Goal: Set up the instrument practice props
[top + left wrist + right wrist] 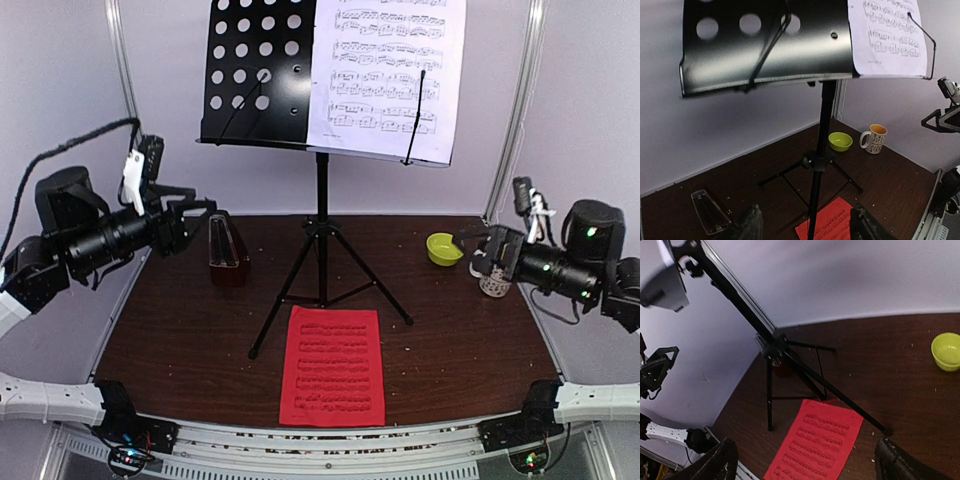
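Observation:
The black tripod music stand [322, 240] rises from the middle of the table, and its perforated desk [258, 70] carries the white music sheet [388, 75] on its right half. The red music sheet [332, 366] lies flat in front of the tripod legs. A small pyramid metronome [226, 250] stands left of the stand. My left gripper [200, 210] hovers open just left of the metronome, holding nothing. In the left wrist view the metronome [707, 212] sits low left of the fingers [747, 225]. My right gripper [478, 245] hangs open at the right, empty, looking down on the red sheet [815, 442].
A small green bowl [444, 248] sits right of the stand. A spotted white mug [874, 138] stands beside it, partly hidden behind my right gripper in the top view. White walls close the back and both sides of the table.

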